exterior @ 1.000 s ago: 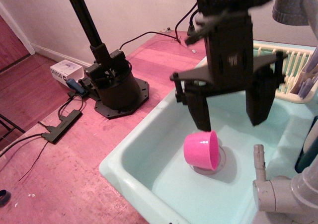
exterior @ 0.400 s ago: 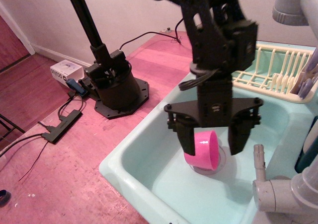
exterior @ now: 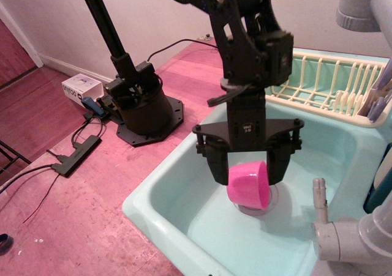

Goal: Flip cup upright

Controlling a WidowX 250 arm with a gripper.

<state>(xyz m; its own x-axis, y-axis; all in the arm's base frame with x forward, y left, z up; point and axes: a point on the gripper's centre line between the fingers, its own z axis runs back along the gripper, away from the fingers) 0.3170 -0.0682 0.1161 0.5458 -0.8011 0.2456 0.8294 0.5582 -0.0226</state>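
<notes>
The pink cup [exterior: 248, 185] lies on its side over the drain in the pale green sink [exterior: 160, 210], its rim facing right and toward the camera. My black gripper [exterior: 247, 169] hangs straight down over it. It is open, with one finger [exterior: 219, 167] just left of the cup and the other finger [exterior: 276, 164] just right of it. The fingertips reach down to the cup's upper half. I cannot tell if they touch it. The cup rests on the sink floor.
A cream dish rack [exterior: 318, 83] stands at the back right of the sink. A grey faucet pipe [exterior: 342, 239] rises at the front right. A black arm base [exterior: 142, 104], cables and a white box [exterior: 78, 86] are to the left.
My gripper has come down a little and shifted left. Its fingers now stand on both sides of the cup. The cup has not moved.
</notes>
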